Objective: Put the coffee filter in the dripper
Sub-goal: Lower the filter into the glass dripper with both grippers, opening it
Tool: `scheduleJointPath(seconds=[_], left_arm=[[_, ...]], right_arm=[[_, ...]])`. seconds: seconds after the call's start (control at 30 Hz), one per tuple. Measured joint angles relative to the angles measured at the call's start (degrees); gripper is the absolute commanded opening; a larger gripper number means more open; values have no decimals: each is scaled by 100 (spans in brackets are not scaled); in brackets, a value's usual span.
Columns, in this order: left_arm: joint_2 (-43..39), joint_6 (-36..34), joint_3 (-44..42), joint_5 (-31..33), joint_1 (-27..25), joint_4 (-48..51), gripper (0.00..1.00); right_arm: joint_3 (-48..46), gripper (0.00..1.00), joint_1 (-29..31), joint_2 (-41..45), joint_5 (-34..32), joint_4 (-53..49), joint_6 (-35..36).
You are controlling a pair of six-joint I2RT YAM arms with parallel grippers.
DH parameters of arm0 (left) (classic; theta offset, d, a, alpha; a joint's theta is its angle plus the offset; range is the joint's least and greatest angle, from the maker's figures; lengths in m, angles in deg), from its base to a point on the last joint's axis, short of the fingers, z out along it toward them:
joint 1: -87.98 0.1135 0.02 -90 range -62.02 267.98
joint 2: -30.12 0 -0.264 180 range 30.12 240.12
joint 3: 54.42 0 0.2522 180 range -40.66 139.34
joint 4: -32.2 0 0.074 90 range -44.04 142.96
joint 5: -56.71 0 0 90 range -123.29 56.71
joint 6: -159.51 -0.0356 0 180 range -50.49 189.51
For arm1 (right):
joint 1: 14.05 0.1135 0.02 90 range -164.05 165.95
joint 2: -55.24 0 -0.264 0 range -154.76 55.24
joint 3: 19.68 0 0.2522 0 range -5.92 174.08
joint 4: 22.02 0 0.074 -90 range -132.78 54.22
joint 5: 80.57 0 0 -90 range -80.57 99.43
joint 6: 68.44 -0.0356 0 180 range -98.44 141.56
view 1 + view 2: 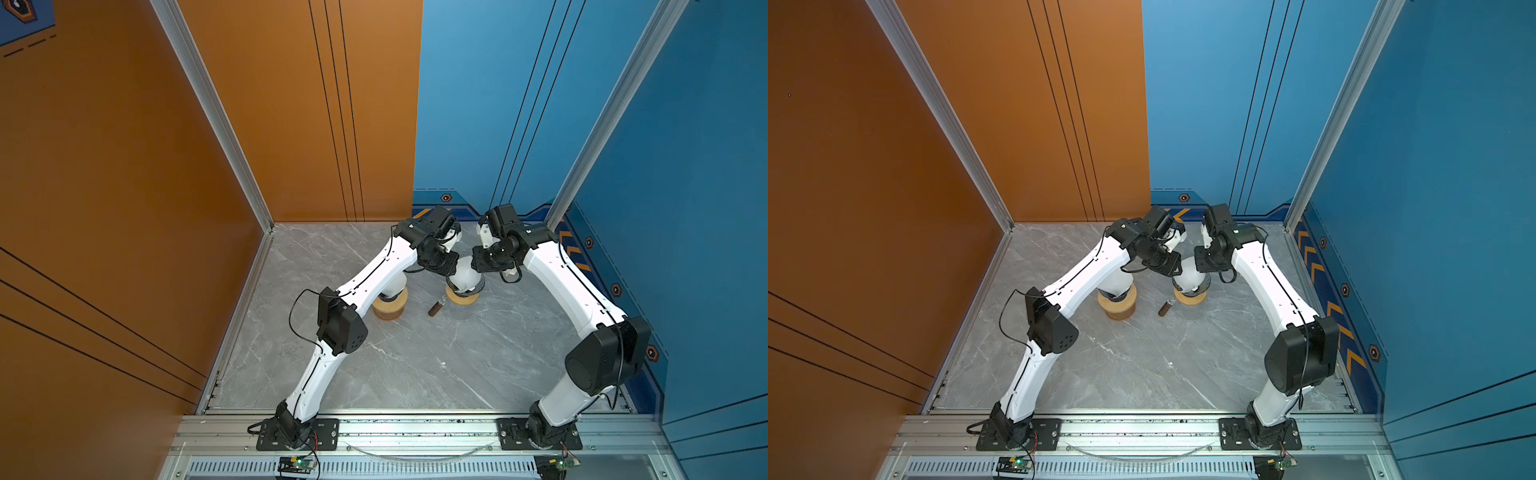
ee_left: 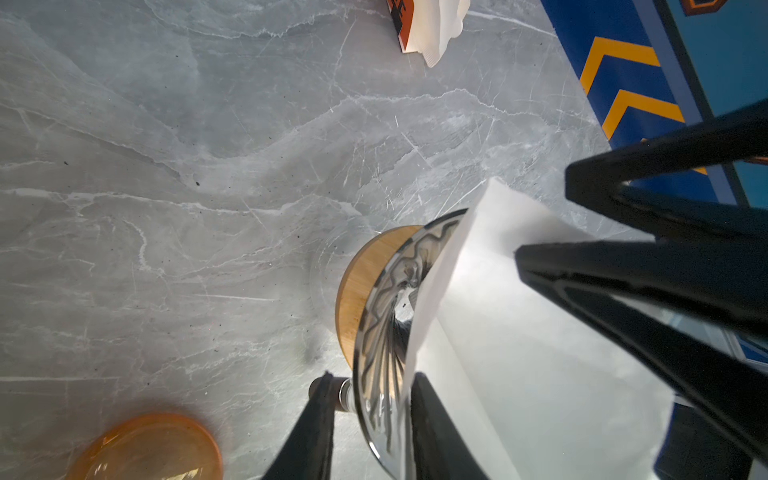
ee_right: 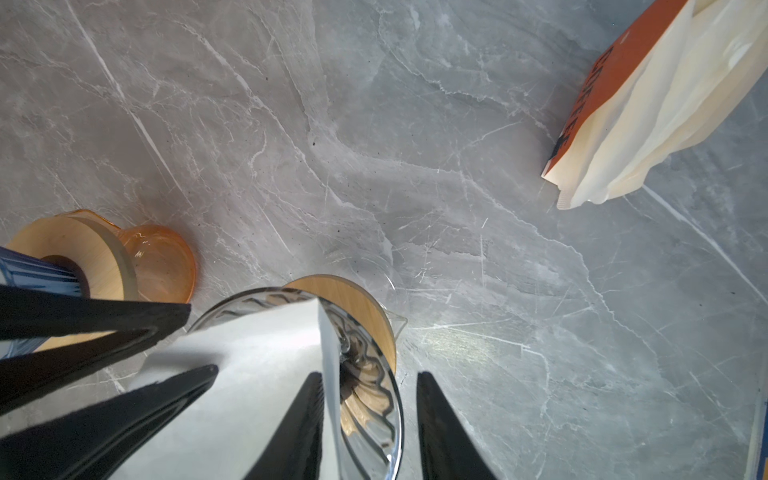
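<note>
Two sets of jaws and one paper cone, that's basically the whole situation here. The coffee filter (image 2: pixel 498 311) sits point-down in the clear dripper (image 2: pixel 382 299). The dripper stands on its wooden collar (image 1: pixel 462 298) toward the far middle of the table (image 1: pixel 374 365), a touch right of centre. My left gripper (image 2: pixel 374 376) comes at it from the left and my right gripper (image 3: pixel 370 374) from the right. Both hang right over the rim, so neither arm is really the nearer one. Both pairs of jaws stand partly apart with a gap showing, and nothing looks pinched. From each wrist, my fingers (image 3: pixel 449 428) straddle the glass rim, and the filter's edge runs up between them. So the paper lies directly below and between my jaws. Its long axis goes from the tip down in the funnel up to the open mouth, which stands above the rim. I'd say the placing is about done, and what's left is backing straight up. Any sideways drag could catch that edge and tip the filter out. I can't tell if the tip is fully seated, though. The other brewer (image 1: pixel 390 307) sits off to the left. The filter pack (image 3: pixel 648 108) lies well apart on the table, and I only see it clearly from the wrists.
</note>
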Motion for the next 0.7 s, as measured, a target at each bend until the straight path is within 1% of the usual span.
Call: scheduleJointPath(seconds=[0.2, 0.47, 0.6, 0.7], left_arm=[[-39, -98, -111, 4, -2, -2, 34], [-138, -210, -214, 181, -2, -2, 34], [-184, -227, -225, 203, -2, -2, 35], [-192, -225, -225, 190, -2, -4, 35]], right_arm=[[-9, 41, 4, 0, -162, -114, -15], [-61, 42, 9, 0, -527, -284, -13], [-101, 47, 9, 0, -553, -319, -13], [-101, 50, 7, 0, -413, -317, -17]])
